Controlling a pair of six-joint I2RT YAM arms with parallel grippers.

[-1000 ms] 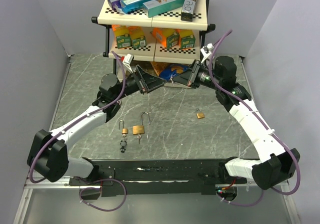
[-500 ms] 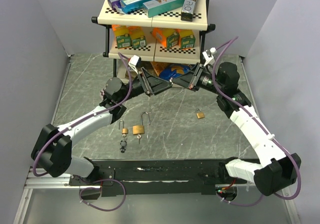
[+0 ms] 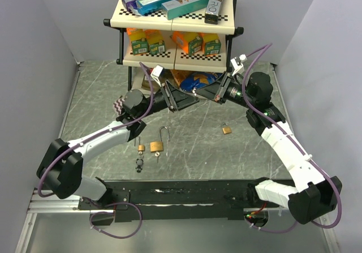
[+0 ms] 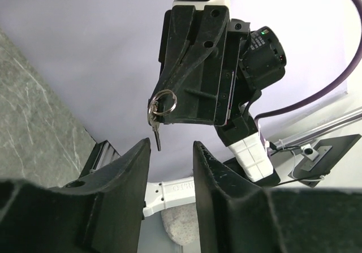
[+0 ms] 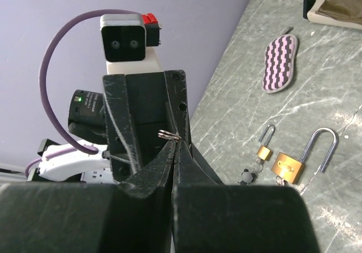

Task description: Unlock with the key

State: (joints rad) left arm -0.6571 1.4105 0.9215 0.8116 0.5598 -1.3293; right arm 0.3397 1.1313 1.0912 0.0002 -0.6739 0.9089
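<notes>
Tabletop (image 3: 192,145) grey-veined, walls (image 3: 34,49) lilac; right gripper (image 5: 172,144) pinches key ring (image 4: 163,102), left gripper (image 4: 172,146) gapes.

Brass padlock (image 3: 156,146), grey white-veined table (image 3: 237,157), purple-and-black wavy-striped pouch (image 5: 280,63), black-and-white chequered shelf edge (image 3: 169,22)

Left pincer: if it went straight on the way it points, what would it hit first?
Most likely the key hanging from the shut right pincer, straight ahead of the left pincer and its open fingers. How far off it is, is hard to tell.
</notes>
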